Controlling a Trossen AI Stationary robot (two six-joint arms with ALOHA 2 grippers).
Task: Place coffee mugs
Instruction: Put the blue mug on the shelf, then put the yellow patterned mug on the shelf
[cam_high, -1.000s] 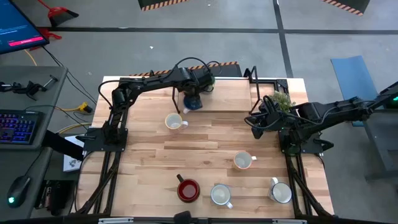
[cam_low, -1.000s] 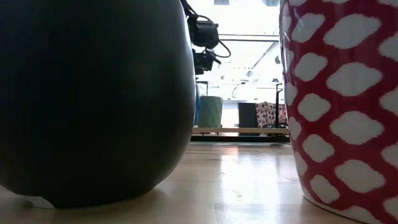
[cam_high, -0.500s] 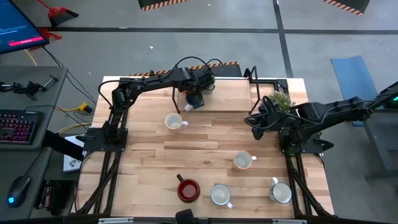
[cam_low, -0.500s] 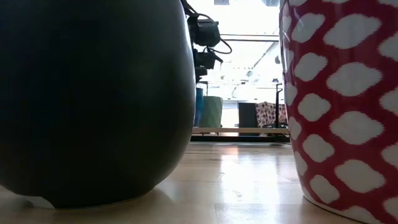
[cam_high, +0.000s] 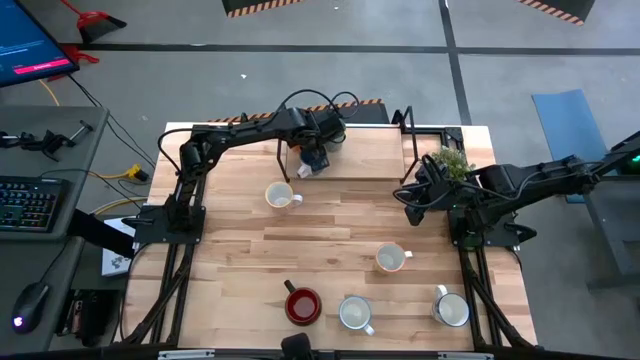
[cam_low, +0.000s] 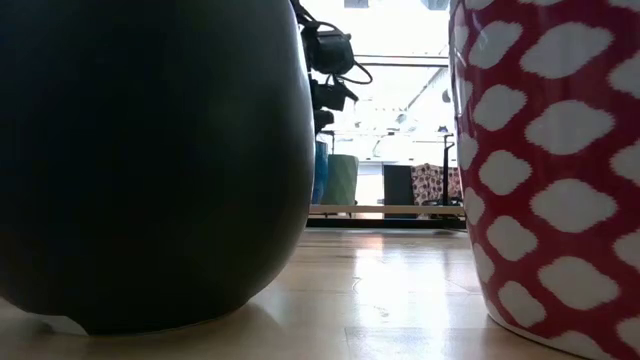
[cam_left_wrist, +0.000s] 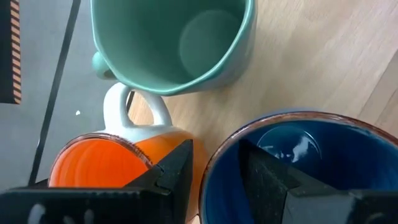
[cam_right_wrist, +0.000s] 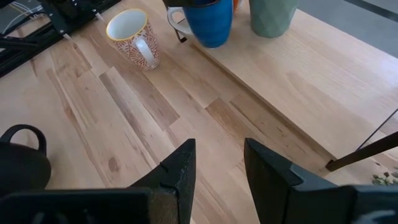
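Observation:
My left gripper (cam_high: 312, 160) reaches to the raised board at the table's far edge and is partly open around the blue mug's rim. The teal-green mug (cam_left_wrist: 174, 43) and the orange mug (cam_left_wrist: 93, 165) stand close beside it on the board. Other mugs stand upright on the table: a patterned cream one (cam_high: 283, 195), one near the middle right (cam_high: 392, 259), and a dark red one (cam_high: 302, 305) and two pale ones (cam_high: 355, 313) (cam_high: 451, 309) along the near edge. My right gripper (cam_high: 408, 205) hangs open over the table's right side, touching nothing. My left gripper straddles the blue mug's rim (cam_left_wrist: 217, 155) without gripping it, one finger (cam_left_wrist: 267, 180) inside the mug and one (cam_left_wrist: 174, 174) outside, between it and the orange mug. The fingers come from above, pointing down. The mug is upright (cam_right_wrist: 208, 22); I cannot tell whether its base rests on the board.
The bushy potted plant (cam_high: 450, 160) stands at the far right, just behind my right gripper. The raised board (cam_right_wrist: 298, 81) has bare room to the right of the teal mug. In the low view the dark mug (cam_low: 150, 150) and a red-patterned mug (cam_low: 550, 160) fill the foreground.
My left gripper, now opened around the blue mug's rim, has carried it a little toward the table's far edge, closer to the orange and teal mugs on the board.

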